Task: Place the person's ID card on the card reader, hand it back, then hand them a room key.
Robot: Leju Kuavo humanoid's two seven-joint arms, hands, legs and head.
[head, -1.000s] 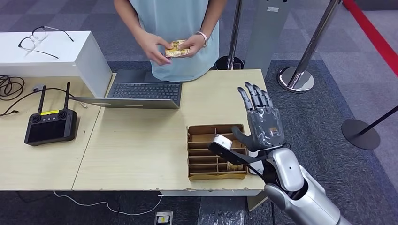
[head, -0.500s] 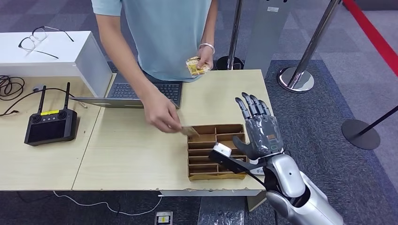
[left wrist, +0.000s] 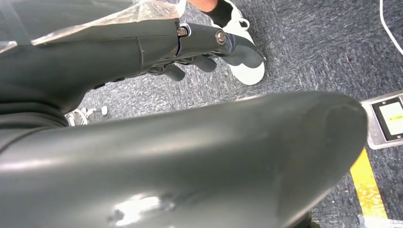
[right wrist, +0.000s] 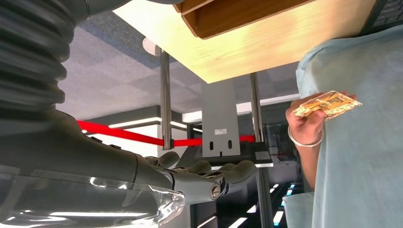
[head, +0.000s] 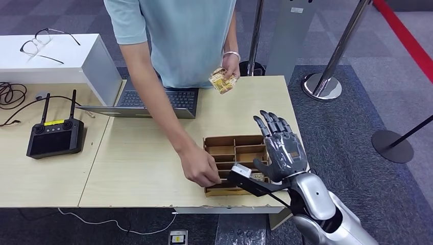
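Note:
My right hand (head: 281, 148) hovers over the right side of a brown divided cardboard box (head: 236, 140), fingers spread, holding nothing. In the right wrist view its fingers (right wrist: 204, 178) are also apart. A person in a pale blue shirt stands across the table. One of their hands (head: 201, 171) reaches into the box's near-left compartments. Their other hand holds a small stack of gold-patterned cards (head: 223, 80) at the table's far edge, and these cards (right wrist: 328, 104) are in the right wrist view too. A card (head: 258, 177) lies in a near compartment. My left hand (left wrist: 204, 52) hangs over the carpet, holding nothing.
A laptop (head: 153, 99) lies open at the table's far side, beside a white box (head: 87, 61) with glasses (head: 43, 41) on it. A black remote controller (head: 55, 137) and cables lie at the left. Stanchion bases (head: 321, 84) stand on the carpet to the right.
The person's arm has reached further, from the box's far-left corner to its near-left compartments. My right hand has sunk slightly toward me. The cards stay in the person's other hand.

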